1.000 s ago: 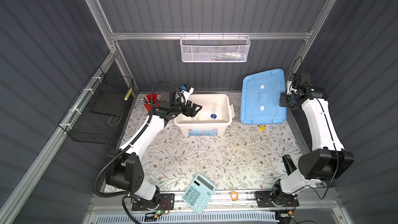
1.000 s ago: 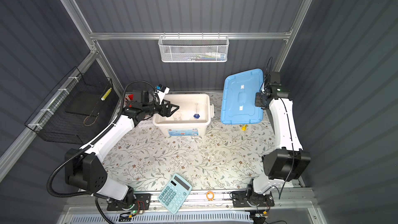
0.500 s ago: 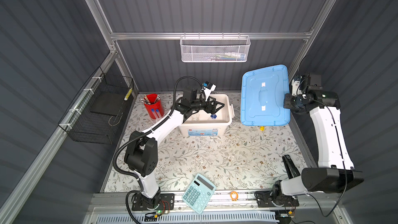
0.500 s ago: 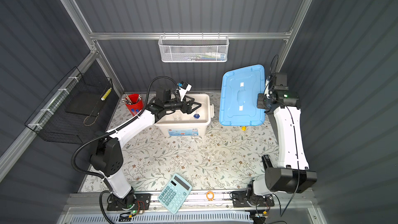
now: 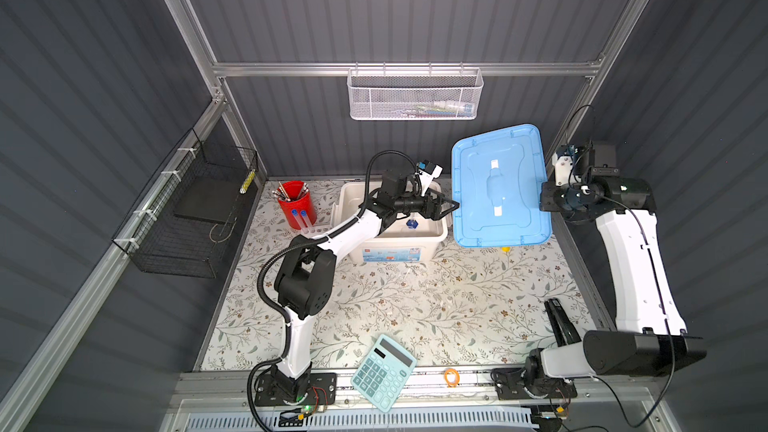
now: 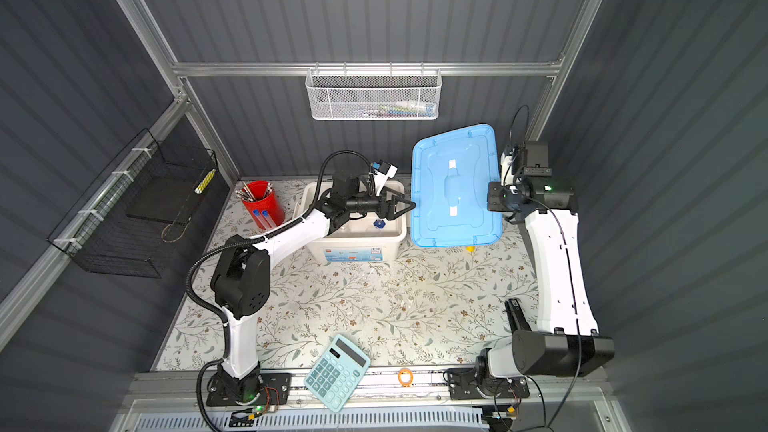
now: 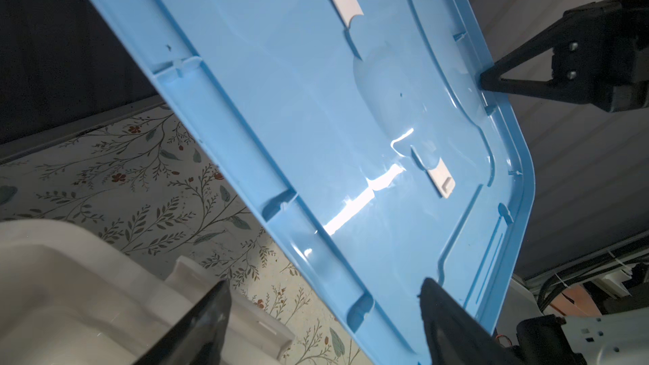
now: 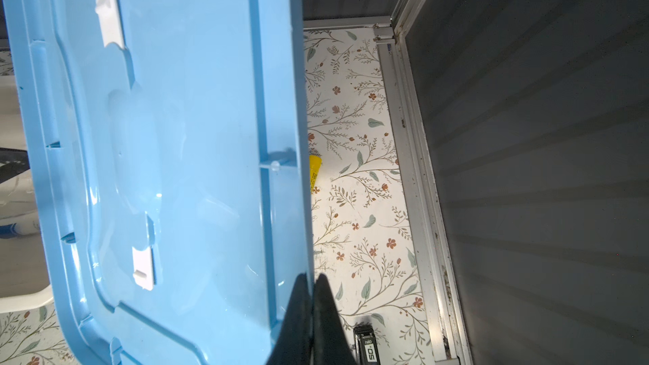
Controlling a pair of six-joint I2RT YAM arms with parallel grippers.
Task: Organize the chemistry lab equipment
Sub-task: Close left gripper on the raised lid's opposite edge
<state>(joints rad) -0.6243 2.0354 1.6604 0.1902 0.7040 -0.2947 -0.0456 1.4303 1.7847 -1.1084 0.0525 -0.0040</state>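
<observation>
A small black object (image 8: 366, 345) is marked "50".

I see a glossy, smooth blue plastic lid (image 5: 473, 201) catching bright glare, beside a matt, milky white plastic bin (image 5: 424, 236). The worktop (image 5: 415, 305) wears a flat, matt floral-print covering; a white wire-mesh metal basket (image 5: 415, 97) hangs on brushed aluminium framing (image 5: 291, 69).

The raised blue lid (image 5: 498, 189) blocks my left gripper (image 5: 453, 206) at three o'clock; open mat (image 5: 415, 305) lies at the bin's (image 5: 432, 238) six o'clock.
</observation>
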